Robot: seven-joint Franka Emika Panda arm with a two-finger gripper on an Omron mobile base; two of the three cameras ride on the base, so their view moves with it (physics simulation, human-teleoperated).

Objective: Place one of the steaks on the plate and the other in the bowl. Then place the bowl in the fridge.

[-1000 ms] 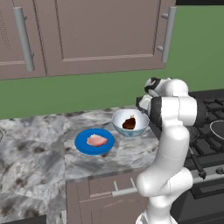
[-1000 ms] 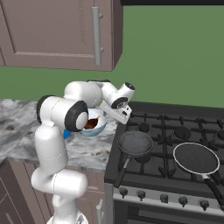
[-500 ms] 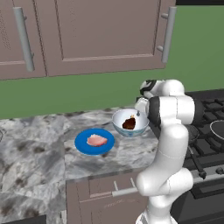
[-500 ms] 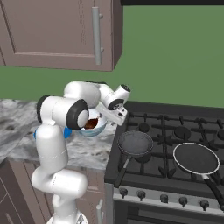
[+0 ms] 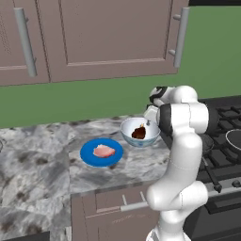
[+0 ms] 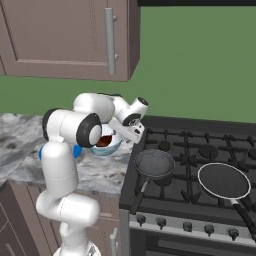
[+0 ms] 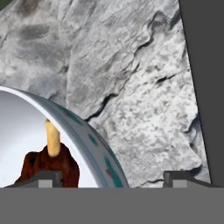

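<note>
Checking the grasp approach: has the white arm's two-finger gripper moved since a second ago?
Yes. The gripper has come down toward the blue-grey bowl, its fingers now straddling the rim.

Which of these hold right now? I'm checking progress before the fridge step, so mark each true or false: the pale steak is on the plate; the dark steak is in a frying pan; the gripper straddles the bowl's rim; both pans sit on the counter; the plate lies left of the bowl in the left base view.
1. The pale steak lies on the plate. True.
2. The dark steak is in a frying pan. False: it sits in the bowl.
3. The gripper has one finger on each side of the bowl's rim. True.
4. Both pans sit on the counter. False: they are on the stove.
5. The plate lies left of the bowl. True.
</note>
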